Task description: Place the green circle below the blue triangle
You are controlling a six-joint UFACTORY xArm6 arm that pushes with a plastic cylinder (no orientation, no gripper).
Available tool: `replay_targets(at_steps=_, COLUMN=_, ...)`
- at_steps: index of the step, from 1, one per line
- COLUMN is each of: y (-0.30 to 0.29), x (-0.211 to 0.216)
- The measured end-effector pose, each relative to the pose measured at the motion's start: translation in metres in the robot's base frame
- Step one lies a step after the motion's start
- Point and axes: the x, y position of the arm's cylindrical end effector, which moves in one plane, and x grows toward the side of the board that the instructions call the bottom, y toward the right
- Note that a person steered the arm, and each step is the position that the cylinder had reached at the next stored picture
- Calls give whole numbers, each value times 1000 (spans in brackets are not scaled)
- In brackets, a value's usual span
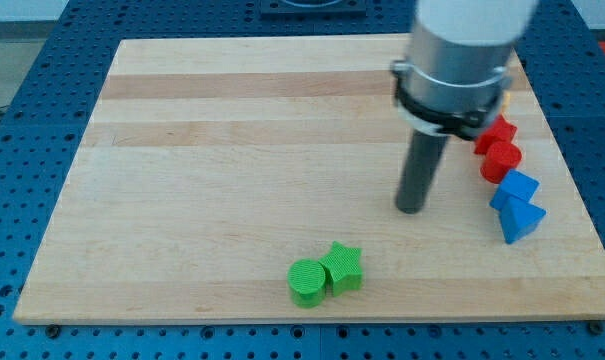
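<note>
Touching nothing, my tip [411, 208] rests on bare wood right of the board's middle; being a plain rod, it has no jaws to spread or press. Nearest the view's bottom, the green circle [306, 282] lies touching a green star [343, 267] just to its right, both well apart from my tip. Further up at the view's right sits the blue triangle [522, 221], touching another blue block [517, 188]. Beyond them, two red blocks [499, 146] line the wooden board's [232, 150] right edge.
</note>
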Motion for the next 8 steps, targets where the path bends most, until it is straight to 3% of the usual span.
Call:
replay_targets(at_steps=2, y=-113, x=29)
replay_targets(at_steps=3, y=-164, x=60)
replay_targets(at_steps=4, y=-179, x=120)
replay_targets(at_steps=6, y=-157, x=122)
replay_targets(at_steps=8, y=-55, x=122)
